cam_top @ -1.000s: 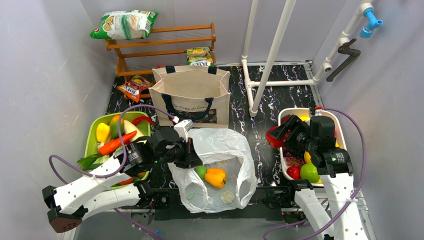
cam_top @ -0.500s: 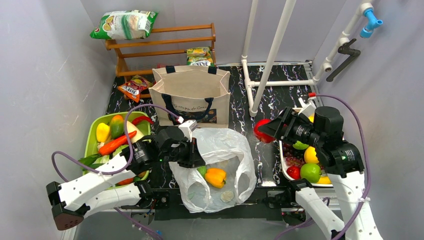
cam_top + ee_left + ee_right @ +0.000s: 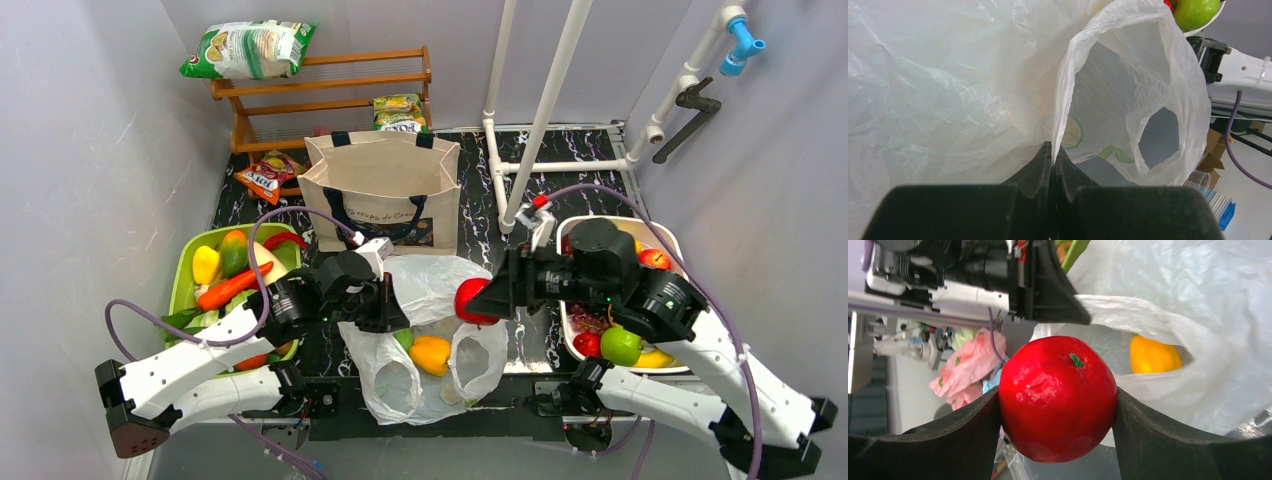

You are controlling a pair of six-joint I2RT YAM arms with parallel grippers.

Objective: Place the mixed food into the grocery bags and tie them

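Observation:
The white plastic bag (image 3: 440,290) lies open at the table's near middle, with a yellow pepper (image 3: 431,354) and a green fruit (image 3: 402,341) inside. My left gripper (image 3: 385,310) is shut on the bag's rim (image 3: 1060,100) and holds its mouth open. My right gripper (image 3: 478,300) is shut on a red tomato (image 3: 1058,397) and holds it over the bag's right edge. The yellow pepper also shows in the right wrist view (image 3: 1154,355). The beige canvas tote (image 3: 380,190) stands upright behind the plastic bag.
A green tray (image 3: 186,272) of vegetables is at the left, a white tray (image 3: 668,250) of fruit at the right. A wooden rack (image 3: 320,90) with snack packets stands at the back. An orange-red packet (image 3: 268,177) lies by it. White pipes (image 3: 535,130) rise at back right.
My right gripper has carried the red tomato leftward from the white tray to the plastic bag's right edge. My left gripper has kept hold of the bag's rim.

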